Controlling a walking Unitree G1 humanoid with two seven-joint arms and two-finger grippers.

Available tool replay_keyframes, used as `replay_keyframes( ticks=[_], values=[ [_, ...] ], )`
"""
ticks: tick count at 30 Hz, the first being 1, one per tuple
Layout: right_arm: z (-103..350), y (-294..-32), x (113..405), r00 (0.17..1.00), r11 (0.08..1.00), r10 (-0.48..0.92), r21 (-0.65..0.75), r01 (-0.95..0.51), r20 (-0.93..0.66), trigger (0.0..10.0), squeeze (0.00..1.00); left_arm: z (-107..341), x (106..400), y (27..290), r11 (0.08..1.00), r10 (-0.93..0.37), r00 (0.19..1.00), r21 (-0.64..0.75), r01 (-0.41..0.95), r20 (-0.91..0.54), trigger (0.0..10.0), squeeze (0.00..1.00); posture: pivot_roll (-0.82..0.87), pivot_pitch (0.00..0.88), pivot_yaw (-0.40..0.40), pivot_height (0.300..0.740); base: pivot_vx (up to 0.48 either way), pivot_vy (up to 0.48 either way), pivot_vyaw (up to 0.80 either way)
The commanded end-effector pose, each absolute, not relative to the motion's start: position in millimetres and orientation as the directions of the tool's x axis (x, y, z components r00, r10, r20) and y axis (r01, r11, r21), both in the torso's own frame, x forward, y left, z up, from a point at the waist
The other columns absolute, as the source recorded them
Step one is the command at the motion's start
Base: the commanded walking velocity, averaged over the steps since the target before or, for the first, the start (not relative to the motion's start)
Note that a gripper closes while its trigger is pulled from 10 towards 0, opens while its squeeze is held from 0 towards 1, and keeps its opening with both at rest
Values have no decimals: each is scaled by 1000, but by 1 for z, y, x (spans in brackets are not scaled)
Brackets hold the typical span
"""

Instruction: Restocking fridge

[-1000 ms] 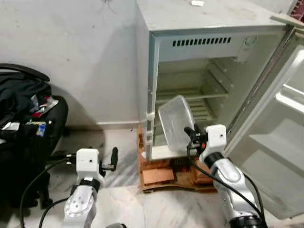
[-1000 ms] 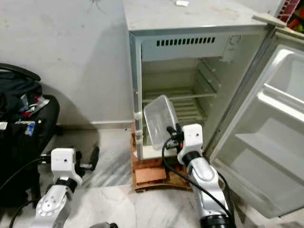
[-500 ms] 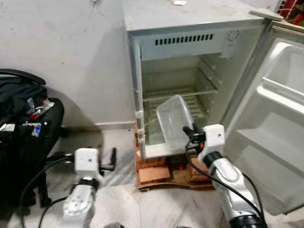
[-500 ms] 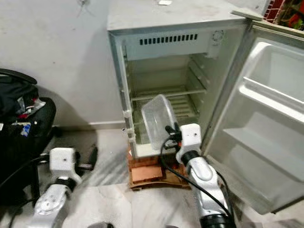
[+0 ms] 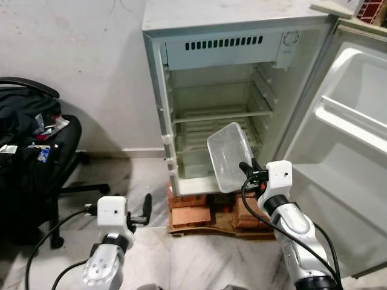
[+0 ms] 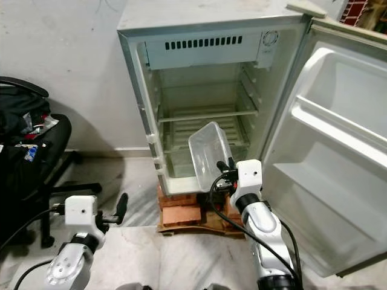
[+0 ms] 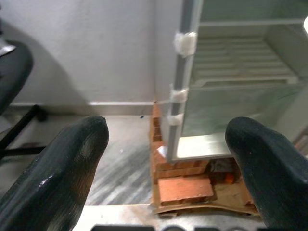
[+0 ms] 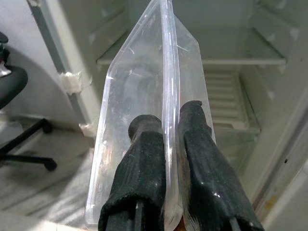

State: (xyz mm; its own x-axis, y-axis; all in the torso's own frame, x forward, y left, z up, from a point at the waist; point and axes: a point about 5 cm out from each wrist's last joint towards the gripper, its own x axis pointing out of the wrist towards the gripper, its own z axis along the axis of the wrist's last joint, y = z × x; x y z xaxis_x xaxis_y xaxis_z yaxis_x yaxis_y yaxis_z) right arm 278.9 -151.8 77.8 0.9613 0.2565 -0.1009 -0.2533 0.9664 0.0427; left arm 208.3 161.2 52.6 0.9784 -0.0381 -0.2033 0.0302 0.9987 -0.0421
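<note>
Our right gripper (image 8: 166, 132) pinches rim of clear tub (image 5: 228, 156), tilted just before open fridge (image 5: 181, 18). Left gripper (image 7: 166, 144) spread wide, empty, low left. We should level tub, clear shelf (image 5: 221, 113) edge, slide far.
</note>
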Motion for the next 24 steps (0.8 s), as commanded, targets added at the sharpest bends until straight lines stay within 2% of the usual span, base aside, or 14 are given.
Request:
replay_keyframes(
  ticks=[1, 6, 24],
  values=[
    [78, -145, 278, 957, 961, 276, 53, -272, -91, 10000, 0, 58, 206, 170, 1000, -9, 983, -27, 4, -182, 10000, 0, -9, 110, 29, 740, 0, 0, 0],
    [78, -144, 276, 958, 962, 271, 73, -265, -92, 10000, 0, 57, 201, 174, 1000, -17, 981, -21, 13, -191, 10000, 0, -2, 121, 38, 740, 99, 0, 0],
    [76, -149, 273, 962, 966, 255, 68, -249, -99, 10000, 0, 58, 198, 173, 999, -35, 981, -32, 30, -193, 10000, 0, -6, 124, 45, 740, 353, 0, 0]
  ],
)
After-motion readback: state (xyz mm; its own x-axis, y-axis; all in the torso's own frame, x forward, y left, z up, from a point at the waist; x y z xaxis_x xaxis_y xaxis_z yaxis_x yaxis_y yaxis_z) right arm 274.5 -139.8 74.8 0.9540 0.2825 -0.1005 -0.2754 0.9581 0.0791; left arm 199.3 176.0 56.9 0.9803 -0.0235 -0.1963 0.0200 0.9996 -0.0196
